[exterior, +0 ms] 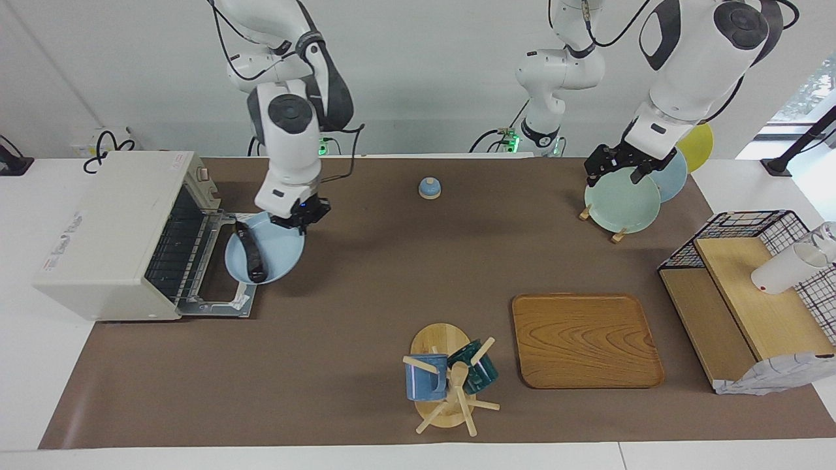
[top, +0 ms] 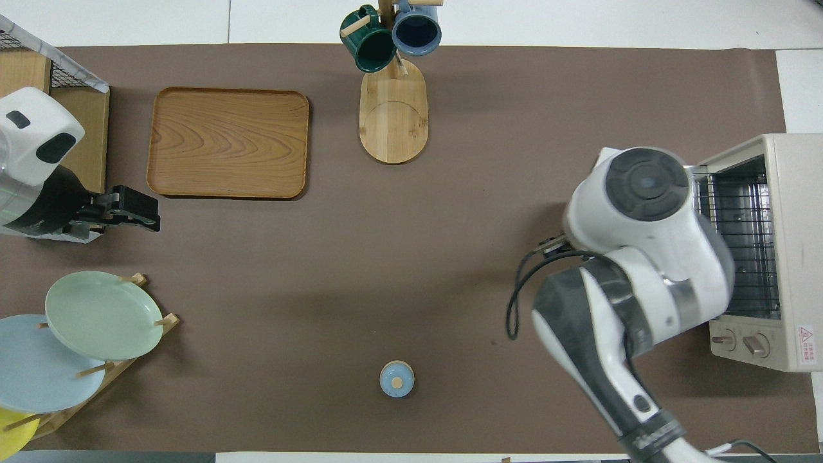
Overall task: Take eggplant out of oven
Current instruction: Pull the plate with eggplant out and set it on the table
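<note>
1. Right gripper is clamped tight on the rim of a pale blue plate, holding it over the bench just in front of the oven.
2. And look at that plate: the eggplant lies across it, long and dark, on the side toward the oven, clear of the oven's mouth.
3. Oven door is dropped flat, wire rack in plain sight inside; from overhead the rack shows bare, and the right arm's big white wrist hides plate and eggplant alike.
4. Over at the other end, the left gripper hangs with its fingers spread wide, gripping nothing, beside the pale green plate in the wooden plate rack; the arm waits there.
5. Blue plate and yellow plate stand in that same rack, nearer the robots than the green one.
6. Mid-bench near the robots, a small blue bell sits alone.
7. Farther from the robots: a mug tree carrying a blue mug and a dark green mug, with a wooden tray beside it, toward the left arm's end.
</note>
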You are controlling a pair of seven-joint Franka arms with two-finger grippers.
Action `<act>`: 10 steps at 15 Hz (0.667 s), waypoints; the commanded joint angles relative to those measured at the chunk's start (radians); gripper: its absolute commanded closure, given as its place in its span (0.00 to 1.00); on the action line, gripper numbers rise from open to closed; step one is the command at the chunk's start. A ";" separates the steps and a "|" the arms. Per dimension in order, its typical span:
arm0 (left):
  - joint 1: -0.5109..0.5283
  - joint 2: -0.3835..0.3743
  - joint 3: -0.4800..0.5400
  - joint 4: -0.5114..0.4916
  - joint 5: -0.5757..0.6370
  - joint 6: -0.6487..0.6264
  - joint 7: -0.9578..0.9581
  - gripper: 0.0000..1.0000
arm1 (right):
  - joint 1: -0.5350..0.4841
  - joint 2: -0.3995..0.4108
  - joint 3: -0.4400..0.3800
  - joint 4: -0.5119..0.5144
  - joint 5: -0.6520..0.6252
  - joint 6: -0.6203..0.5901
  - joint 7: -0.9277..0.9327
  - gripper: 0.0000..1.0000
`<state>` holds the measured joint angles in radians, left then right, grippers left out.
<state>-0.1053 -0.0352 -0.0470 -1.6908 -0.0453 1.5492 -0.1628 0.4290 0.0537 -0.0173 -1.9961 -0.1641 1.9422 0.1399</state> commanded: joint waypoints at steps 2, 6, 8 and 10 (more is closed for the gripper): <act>0.015 0.000 -0.008 0.005 -0.007 -0.018 0.003 0.00 | 0.180 0.189 -0.006 0.240 -0.014 -0.093 0.281 1.00; 0.015 0.000 -0.008 0.007 -0.007 -0.018 0.003 0.00 | 0.316 0.457 -0.003 0.529 -0.009 -0.094 0.503 1.00; 0.015 0.000 -0.008 0.005 -0.007 -0.018 0.003 0.00 | 0.385 0.517 0.008 0.542 -0.008 0.003 0.564 1.00; 0.015 0.000 -0.008 0.005 -0.007 -0.018 0.003 0.00 | 0.404 0.532 0.008 0.531 -0.005 0.056 0.619 1.00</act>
<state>-0.1053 -0.0352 -0.0470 -1.6908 -0.0453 1.5492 -0.1628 0.8236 0.5551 -0.0100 -1.5042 -0.1696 1.9763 0.7206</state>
